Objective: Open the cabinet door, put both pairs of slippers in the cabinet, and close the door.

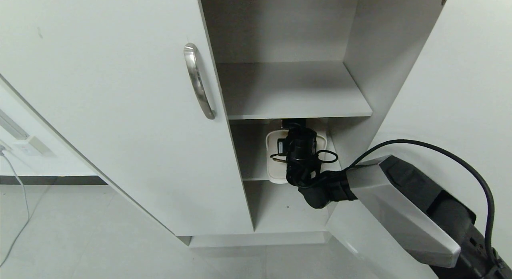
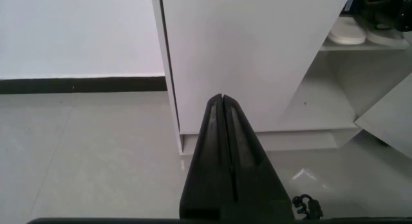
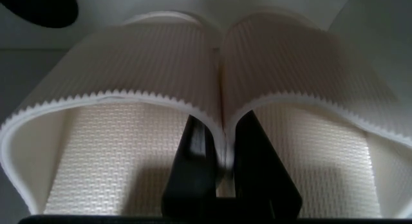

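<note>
Right gripper [image 3: 222, 143] is pinching the cream slippers [image 3: 122, 69] together by their inner straps, at the front edge of the cabinet's lower shelf [image 1: 253, 167]. Left gripper [image 2: 222, 100] is clenched on nothing, out front of the cabinet [image 1: 360, 63].

The left gripper [image 2: 223, 98] hangs low over the pale tiled floor [image 2: 96, 153], its two dark fingers pressed flat together with no gap, tips aimed at the foot of the cabinet. Facing it is the closed white cabinet door [image 2: 244, 50]. Beside that door the cabinet stands open, and a pair of pale slippers [image 2: 347, 32] sits at the front edge of a shelf [image 2: 360, 47] inside. A black baseboard [image 2: 77, 85] runs along the wall beside the cabinet.
</note>
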`<state>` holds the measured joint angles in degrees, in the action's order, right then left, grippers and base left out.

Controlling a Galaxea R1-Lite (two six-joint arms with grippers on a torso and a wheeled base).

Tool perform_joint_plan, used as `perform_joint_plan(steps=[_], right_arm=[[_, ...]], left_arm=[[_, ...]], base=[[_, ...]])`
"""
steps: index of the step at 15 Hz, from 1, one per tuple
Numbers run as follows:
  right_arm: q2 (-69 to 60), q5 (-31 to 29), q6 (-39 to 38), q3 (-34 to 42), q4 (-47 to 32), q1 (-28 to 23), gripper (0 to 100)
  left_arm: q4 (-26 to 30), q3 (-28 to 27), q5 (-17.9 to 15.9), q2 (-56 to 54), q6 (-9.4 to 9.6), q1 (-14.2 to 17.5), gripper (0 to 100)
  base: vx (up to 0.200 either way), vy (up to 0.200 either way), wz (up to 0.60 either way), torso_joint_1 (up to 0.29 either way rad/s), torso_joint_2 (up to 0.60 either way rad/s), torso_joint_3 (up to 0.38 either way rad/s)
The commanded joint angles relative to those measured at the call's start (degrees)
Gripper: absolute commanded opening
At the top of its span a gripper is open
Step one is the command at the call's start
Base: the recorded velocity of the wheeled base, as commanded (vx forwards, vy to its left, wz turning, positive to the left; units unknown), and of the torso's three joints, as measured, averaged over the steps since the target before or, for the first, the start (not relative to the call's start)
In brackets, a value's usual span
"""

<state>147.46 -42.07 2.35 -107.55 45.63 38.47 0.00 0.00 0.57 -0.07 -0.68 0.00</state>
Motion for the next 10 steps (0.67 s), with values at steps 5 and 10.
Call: perform_joint_plan(steps=[5,10], right_arm=[[2.75,0.06,-0.16,-2.85,-0.72,-0.50,0],[3.54,0.06,-0.16,-4.34,-1.68,-0.86,0]], left_arm=[[0.00,0.00,0.04,0.07,-0.02,0.00,0],[0.00,0.00,0.04,0.07,-0.02,0.00,0]], base=[[0.000,0.000,0.00,0.000,0.00,0.000],[0.000,0.000,0.00,0.000,0.00,0.000]])
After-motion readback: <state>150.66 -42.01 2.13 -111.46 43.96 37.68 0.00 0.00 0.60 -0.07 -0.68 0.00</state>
